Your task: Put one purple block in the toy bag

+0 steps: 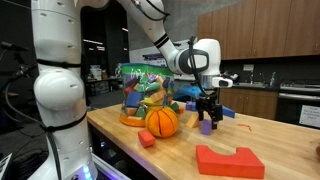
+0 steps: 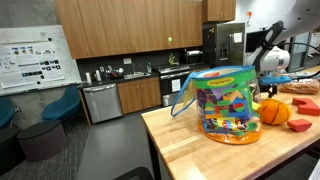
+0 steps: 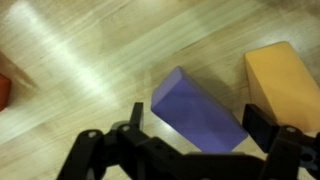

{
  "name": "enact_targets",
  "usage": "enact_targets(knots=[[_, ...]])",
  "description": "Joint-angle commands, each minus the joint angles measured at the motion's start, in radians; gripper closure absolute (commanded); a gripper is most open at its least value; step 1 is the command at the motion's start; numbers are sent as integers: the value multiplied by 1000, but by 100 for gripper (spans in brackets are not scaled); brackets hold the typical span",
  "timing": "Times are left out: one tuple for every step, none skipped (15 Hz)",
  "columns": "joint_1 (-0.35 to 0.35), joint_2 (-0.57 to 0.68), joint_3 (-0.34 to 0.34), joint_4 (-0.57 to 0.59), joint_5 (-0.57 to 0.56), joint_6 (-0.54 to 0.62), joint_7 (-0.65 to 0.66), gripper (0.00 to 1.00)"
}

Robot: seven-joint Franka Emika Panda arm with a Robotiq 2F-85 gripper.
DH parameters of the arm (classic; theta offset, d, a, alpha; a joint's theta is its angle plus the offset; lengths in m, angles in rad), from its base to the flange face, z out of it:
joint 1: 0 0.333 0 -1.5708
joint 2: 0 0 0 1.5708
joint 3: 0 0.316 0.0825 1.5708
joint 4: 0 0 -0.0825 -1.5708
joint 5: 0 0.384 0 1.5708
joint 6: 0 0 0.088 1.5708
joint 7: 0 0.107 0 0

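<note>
A light-purple block [image 3: 195, 110] lies on the wooden table, also seen in an exterior view [image 1: 206, 127]. My gripper [image 3: 198, 125] is open, with a finger on each side of the block and gaps showing on both sides. In an exterior view the gripper [image 1: 207, 110] hangs just above the block. The toy bag [image 1: 143, 85] is see-through with a green top and stands at the far end of the table behind the pumpkin. It is near the table edge in an exterior view [image 2: 222, 105].
An orange pumpkin [image 1: 161, 121] sits between the bag and the block. A small red cube [image 1: 147, 139] and a large flat red piece [image 1: 228, 160] lie nearer the front. An orange-yellow block [image 3: 285, 85] lies close beside the purple block.
</note>
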Motion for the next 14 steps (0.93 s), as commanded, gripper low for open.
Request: enact_targets(knots=[[-4,-7,16,36,72,-16,-20,0],[-2,-8,21,43,91,-20,-24,0],[1,-9,27,48,112,-30,-27,0],[4,-7,33,53,132,-34,-31,0],[6,-6,38,50,139,-35,-34,0],[6,-5,42,48,142,-35,-38,0],[7,-5,45,42,141,-33,-41,0],[9,-4,48,35,132,-28,-40,0],[10,-1,49,34,126,-28,-39,0],[9,6,49,36,125,-25,-37,0],[7,9,46,38,126,-27,-35,0],[5,11,46,41,129,-29,-35,0],[2,13,43,43,131,-30,-37,0],[-1,13,40,44,131,-30,-40,0]])
